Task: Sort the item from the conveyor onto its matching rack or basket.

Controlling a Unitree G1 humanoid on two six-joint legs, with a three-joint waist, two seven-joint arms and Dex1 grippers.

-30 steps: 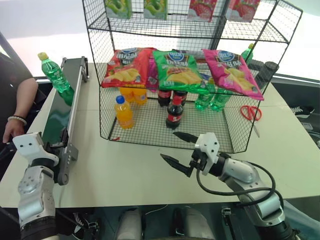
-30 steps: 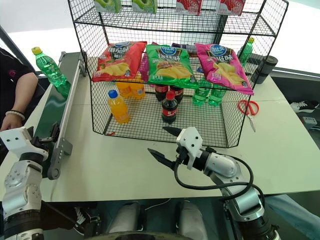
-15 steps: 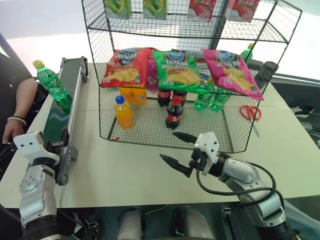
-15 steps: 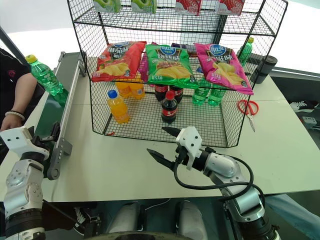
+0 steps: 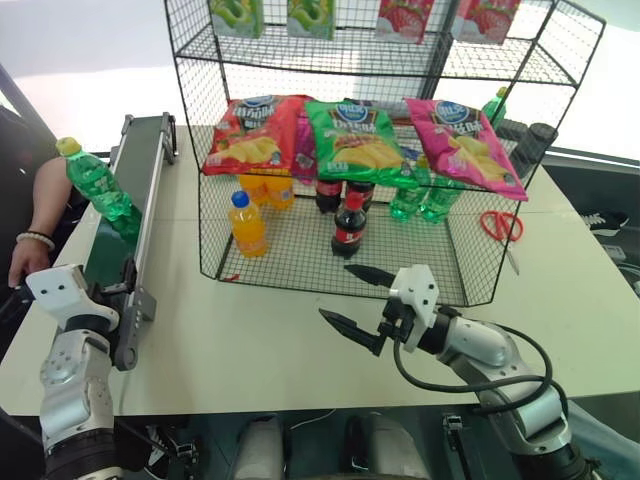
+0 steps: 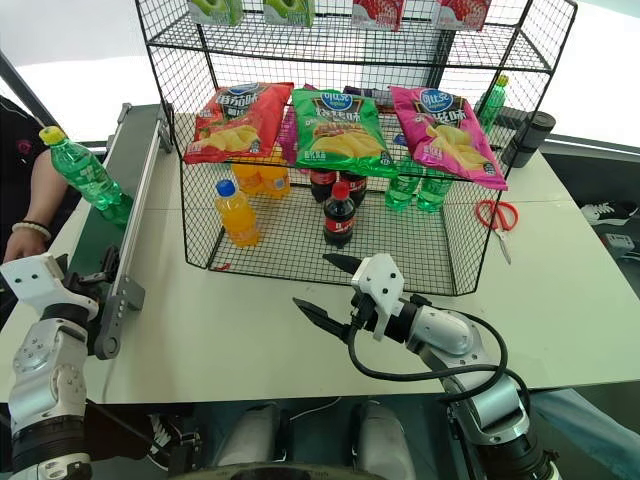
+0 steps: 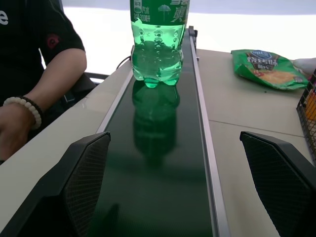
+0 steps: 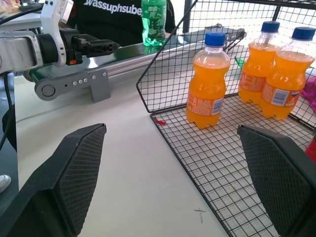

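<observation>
Green bottle (image 5: 92, 182) upright on conveyor (image 5: 112, 245)

In the left wrist view the green bottle's (image 7: 159, 42) cap and neck are cut off by the frame edge.

White lettering "wassuphsube" on a person's black shirt (image 8: 123, 19), beyond the open right gripper (image 8: 173, 182), other labels illegible.
</observation>
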